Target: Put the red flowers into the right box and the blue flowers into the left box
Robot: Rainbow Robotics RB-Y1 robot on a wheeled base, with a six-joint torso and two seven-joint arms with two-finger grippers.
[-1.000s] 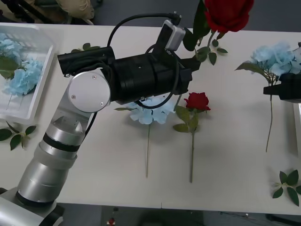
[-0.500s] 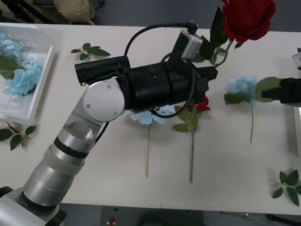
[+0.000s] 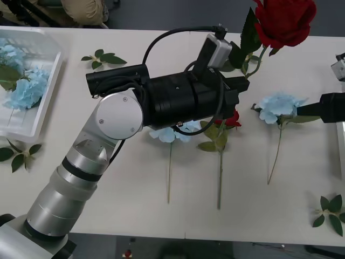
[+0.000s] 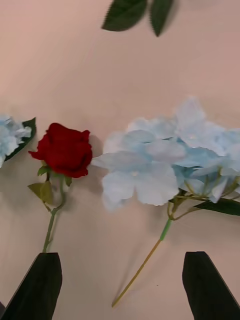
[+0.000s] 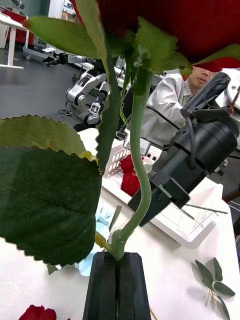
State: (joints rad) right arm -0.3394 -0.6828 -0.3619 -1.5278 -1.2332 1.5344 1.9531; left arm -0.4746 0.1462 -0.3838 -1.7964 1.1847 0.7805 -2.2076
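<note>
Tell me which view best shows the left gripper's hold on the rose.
The left wrist view: the left gripper is shut on the red rose's stem. The front view shows the bloom raised above the arm; the right wrist view shows other flowers.

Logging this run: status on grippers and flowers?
Left gripper raised mid-table, fingers shut on red rose stem. Right gripper open above blue hydrangea lying on table. Nothing in the way.

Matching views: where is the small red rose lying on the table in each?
Front view: small red rose, mid-table, beside the left arm.
Right wrist view: beside the blue hydrangea.
Left wrist view: probably the red bloom under the held rose's leaf.
Shared landmark: that hydrangea.
</note>
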